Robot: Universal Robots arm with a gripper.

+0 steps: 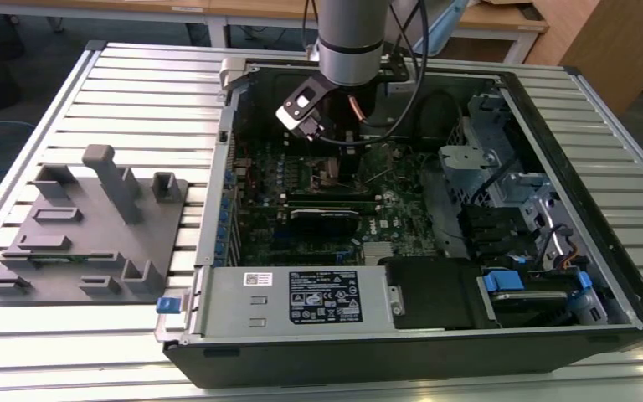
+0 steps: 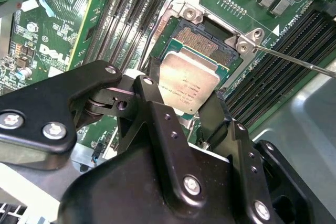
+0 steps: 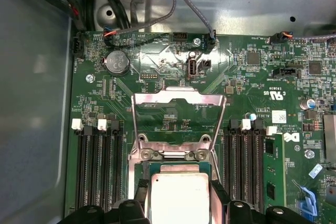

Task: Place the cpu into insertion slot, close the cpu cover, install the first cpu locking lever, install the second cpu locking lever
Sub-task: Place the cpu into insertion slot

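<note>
My gripper point(image 2: 185, 88): fingers point(image 2: 153, 80) pinched on two opposite edges of the cpu; their black links hide the near part of the chip.
Cpu point(image 2: 191, 80): silvery top up, tilted, held over the slot's near half; in the first wrist view its near edge is cut off by the frame.
Slot point(image 2: 202, 43): far strip of the dark pin field shows, the rest is covered by the chip; whether chip and slot touch, I cannot tell.
Cover point(image 3: 178, 98): swung up, open, standing behind the slot.
Lever point(image 2: 294, 61): thin rod, unlatched, running out of frame.
Memory slots point(image 3: 97, 166): flank the slot.
Case point(image 1: 411, 352): open, lying on a slatted table point(image 1: 31, 352).
</note>
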